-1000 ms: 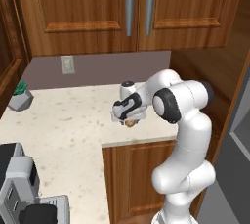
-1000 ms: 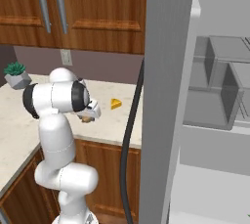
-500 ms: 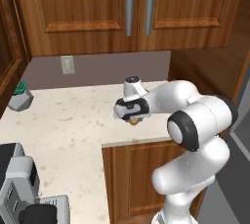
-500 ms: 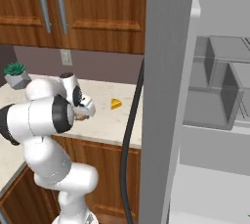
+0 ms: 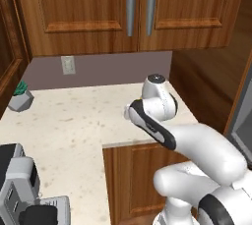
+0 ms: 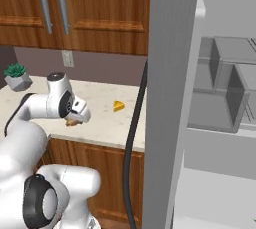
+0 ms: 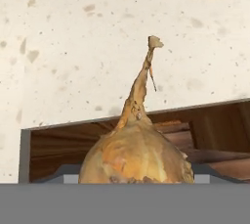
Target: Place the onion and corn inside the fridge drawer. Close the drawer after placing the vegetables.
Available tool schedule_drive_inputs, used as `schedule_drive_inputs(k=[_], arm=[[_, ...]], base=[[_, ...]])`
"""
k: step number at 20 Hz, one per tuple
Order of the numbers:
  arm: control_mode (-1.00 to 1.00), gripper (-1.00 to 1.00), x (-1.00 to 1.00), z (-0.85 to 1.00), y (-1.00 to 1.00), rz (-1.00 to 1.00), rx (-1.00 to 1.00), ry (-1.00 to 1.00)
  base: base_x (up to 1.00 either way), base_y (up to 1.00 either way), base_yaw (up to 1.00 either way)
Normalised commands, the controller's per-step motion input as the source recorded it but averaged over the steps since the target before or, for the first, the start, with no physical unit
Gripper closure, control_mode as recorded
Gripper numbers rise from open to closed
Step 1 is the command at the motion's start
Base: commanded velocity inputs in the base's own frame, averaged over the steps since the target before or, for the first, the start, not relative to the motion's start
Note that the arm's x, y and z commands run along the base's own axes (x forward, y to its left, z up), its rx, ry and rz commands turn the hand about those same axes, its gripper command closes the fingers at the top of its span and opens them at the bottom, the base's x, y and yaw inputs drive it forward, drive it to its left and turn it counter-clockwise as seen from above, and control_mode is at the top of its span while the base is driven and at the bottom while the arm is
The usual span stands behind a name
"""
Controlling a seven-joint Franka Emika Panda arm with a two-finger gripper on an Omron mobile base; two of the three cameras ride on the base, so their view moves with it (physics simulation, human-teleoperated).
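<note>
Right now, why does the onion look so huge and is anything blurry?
Hand view: the onion sits right up against the camera, so it looms large, its skin a bit soft. Right base view: the same onion is a tiny brown speck under the claw, lighting flat, no glare.

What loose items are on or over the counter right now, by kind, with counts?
Onion: 1
Yellow wedge: 1
Potted plant: 1
Total: 3
</note>
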Motion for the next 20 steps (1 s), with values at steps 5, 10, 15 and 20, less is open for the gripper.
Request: schedule_drive_inputs(k=[5,10,15,20], arm=[[-1.0,1.0,-1.0,0.27,-0.3,0.0,0.0,-0.03],[-1.0,1.0,-0.42,-0.05,0.0,0.0,0.0,0.04],[1.0,1.0,-0.13,-0.02,0.0,0.0,0.0,0.0],[1.0,1.0,0.0,0.0,0.0,0.0,0.0,0.0]], base=[[0.0,0.0,0.0],[0.0,0.0,0.0],[-0.2,0.0,0.0],[-1.0,-0.06,-0.1]])
